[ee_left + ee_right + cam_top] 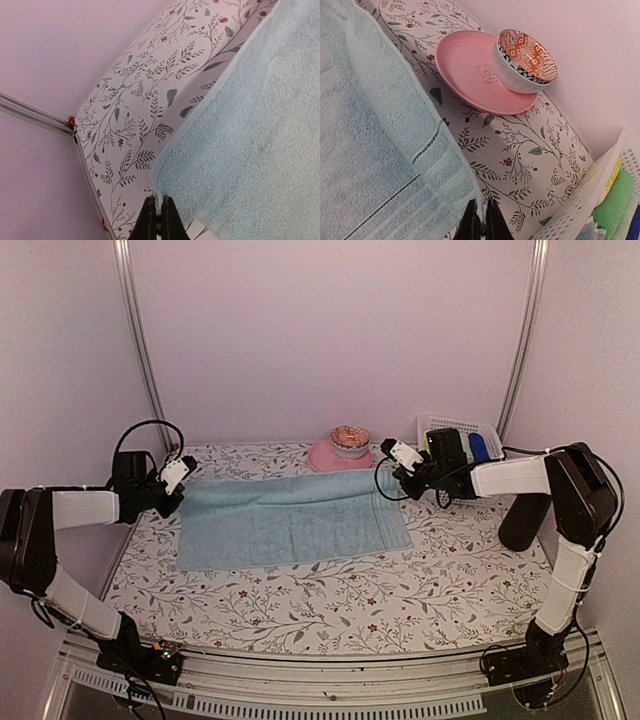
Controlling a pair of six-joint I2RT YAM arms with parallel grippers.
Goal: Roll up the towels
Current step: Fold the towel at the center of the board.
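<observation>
One pale blue towel point(290, 522) lies spread across the floral table, its far edge lifted slightly at both ends. My left gripper point(184, 483) is shut on the towel's far left corner point(159, 196); the dark fingers point(148, 220) pinch the cloth's edge. My right gripper point(385, 468) is shut on the far right corner point(481, 202), near the hem with its stitched lines. The towel point(375, 150) fills the left of the right wrist view and the towel point(250, 135) fills the right of the left wrist view.
A pink plate point(322, 457) carrying a patterned bowl point(350, 437) stands just behind the towel's far edge. A white perforated basket point(458, 430) with folded cloths point(615, 200) sits at the back right. A dark cylinder point(525, 522) stands by the right arm.
</observation>
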